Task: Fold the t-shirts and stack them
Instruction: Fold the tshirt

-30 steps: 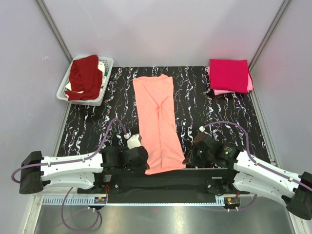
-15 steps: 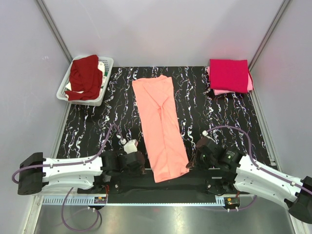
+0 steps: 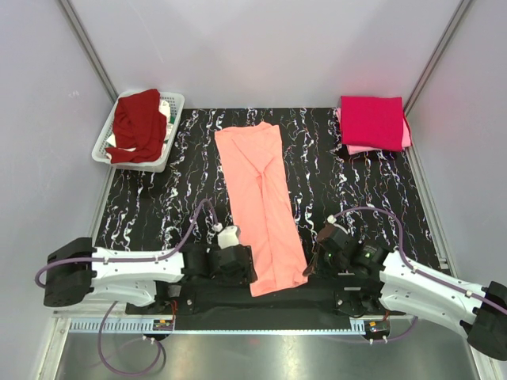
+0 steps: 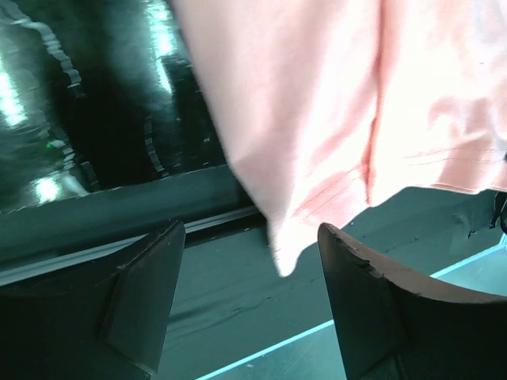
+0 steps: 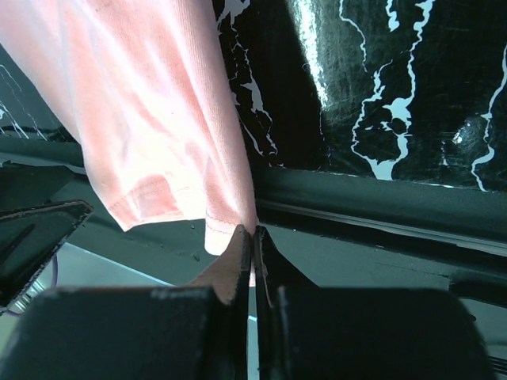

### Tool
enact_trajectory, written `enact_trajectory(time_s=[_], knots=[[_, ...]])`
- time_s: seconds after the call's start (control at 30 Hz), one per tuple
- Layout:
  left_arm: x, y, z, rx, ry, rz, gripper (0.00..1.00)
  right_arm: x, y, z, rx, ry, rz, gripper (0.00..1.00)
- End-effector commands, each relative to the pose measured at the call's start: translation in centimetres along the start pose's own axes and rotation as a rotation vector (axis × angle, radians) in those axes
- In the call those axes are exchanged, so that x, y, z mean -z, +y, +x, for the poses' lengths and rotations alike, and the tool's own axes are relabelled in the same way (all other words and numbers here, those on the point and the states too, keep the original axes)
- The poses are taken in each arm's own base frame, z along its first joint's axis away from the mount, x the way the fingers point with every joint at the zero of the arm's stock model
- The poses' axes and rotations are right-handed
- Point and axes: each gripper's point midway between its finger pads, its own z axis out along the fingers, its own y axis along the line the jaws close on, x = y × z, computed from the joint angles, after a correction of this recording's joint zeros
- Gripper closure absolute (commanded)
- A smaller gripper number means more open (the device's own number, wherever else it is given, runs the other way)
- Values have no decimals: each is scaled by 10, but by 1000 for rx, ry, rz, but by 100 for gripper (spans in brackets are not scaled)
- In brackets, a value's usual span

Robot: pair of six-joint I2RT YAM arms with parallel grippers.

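Observation:
The salmon-peach t-shirt (image 3: 257, 190) lies as a long narrow strip from the back middle of the black marbled table to its near edge. My left gripper (image 3: 244, 266) stands open at the strip's near left corner. In the left wrist view that corner (image 4: 317, 142) hangs loose between the left gripper's (image 4: 252, 237) spread fingers, touching neither. My right gripper (image 3: 310, 264) is shut on the near right hem corner (image 5: 226, 226), pinched at the right gripper's (image 5: 253, 231) tips. A dark red t-shirt (image 3: 136, 123) fills the basket. A folded crimson t-shirt (image 3: 371, 120) lies on a light pink one (image 3: 360, 149).
The white plastic basket (image 3: 178, 111) stands at the back left. The folded stack sits at the back right corner. Grey walls close in on three sides. A dark rail (image 3: 269, 299) runs along the table's near edge between the arm bases, with purple cables looping over both arms.
My left gripper has opened and let go of the shirt's near left corner, and it has shifted right. The shirt's near end has slid toward the near edge. The right gripper stays shut.

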Motion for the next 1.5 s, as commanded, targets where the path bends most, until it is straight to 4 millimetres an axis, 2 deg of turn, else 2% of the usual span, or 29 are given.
enact_trajectory(time_s=[0.0,0.07,0.13,0.17,0.2,0.23,0.27,0.33,0.37,0.43,0.47,0.57,0.63,0.73,0.93,0.97,1.0,1.1,1.13,1.3,1.43,1.47], knots=[[-2,-36,-8,-32,-31,87,29,-3,3,1,-3,0,-16,100],[-8,-43,-5,-43,-15,88,31,-3,3,1,-3,-1,-16,100],[-13,-50,0,-65,10,84,39,-3,3,0,-1,-1,-19,100],[-15,-51,2,-71,16,78,47,-3,3,1,0,0,-20,100],[-16,-52,3,-82,23,71,73,-3,2,1,0,1,-15,100],[-16,-56,4,-87,28,68,91,-3,3,1,0,0,-18,100],[-16,-50,5,-95,33,39,100,-2,3,1,0,-1,-19,100],[-8,-48,-1,-77,11,22,100,1,3,0,-4,-5,-23,100],[-3,-36,0,-64,9,-24,100,2,3,0,-6,-6,-24,100],[13,-33,-7,-29,-19,-23,100,6,5,1,-25,-5,-32,100],[18,-20,-7,-27,-32,-65,100,9,8,1,-30,-8,-49,100],[36,-13,-12,35,-61,-54,100,17,18,1,-43,-12,-88,100],[48,-17,-17,68,-82,-17,100,23,20,0,-45,-24,-88,100],[58,-13,-21,86,-102,-16,100,31,25,-3,-34,-41,-96,100],[63,-9,-29,86,-136,-32,100,35,43,-16,32,-69,-79,100],[65,-8,-31,76,-146,-37,100,36,45,-22,44,-91,-66,100],[68,-9,-35,72,-159,-40,99,43,56,-31,67,-126,-76,100],[78,-13,-56,53,-208,-49,96,44,64,-48,113,-180,-33,100],[80,-14,-67,74,-221,-50,96,49,75,-55,126,-198,-26,100],[77,-23,-107,22,-234,-6,96,56,94,-94,225,-291,75,100],[76,-23,-149,17,-266,-43,96,50,119,-134,257,-306,89,100],[76,-22,-156,-10,-270,-55,95,51,118,-149,237,-323,99,100]])
